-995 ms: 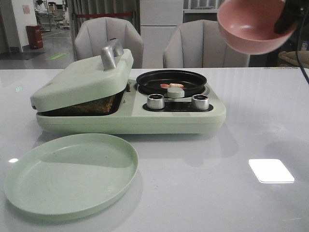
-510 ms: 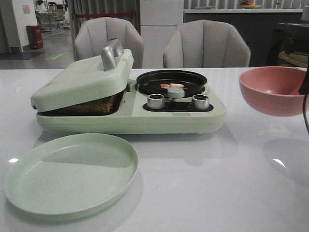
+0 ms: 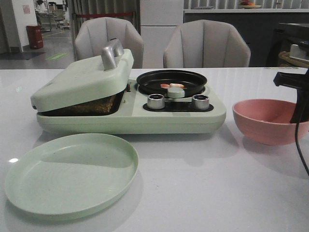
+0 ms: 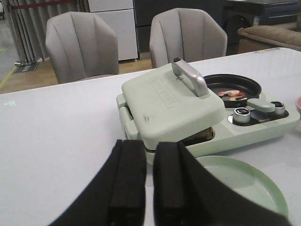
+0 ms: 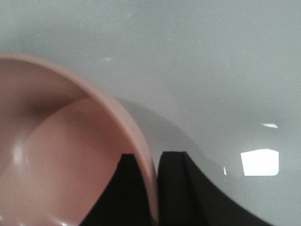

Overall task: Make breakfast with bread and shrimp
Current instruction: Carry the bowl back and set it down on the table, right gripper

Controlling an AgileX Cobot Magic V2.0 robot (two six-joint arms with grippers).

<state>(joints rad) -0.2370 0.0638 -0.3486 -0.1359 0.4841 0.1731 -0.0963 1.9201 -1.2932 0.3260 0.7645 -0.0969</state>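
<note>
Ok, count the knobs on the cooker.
2, both on the cooker's front panel below the black pan: a left knob and a right knob. None seem hidden.

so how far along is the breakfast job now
Looks done: shrimp lie in the black pan, and bread sits under the tilted press lid. In hand: the right gripper pinches the pink bowl rim, bowl on the table. Left: the green plate holds nothing.

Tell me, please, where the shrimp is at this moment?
In the front view, the shrimp lies in the round black pan on the right half of the green cooker, just behind its two silver knobs.
</note>
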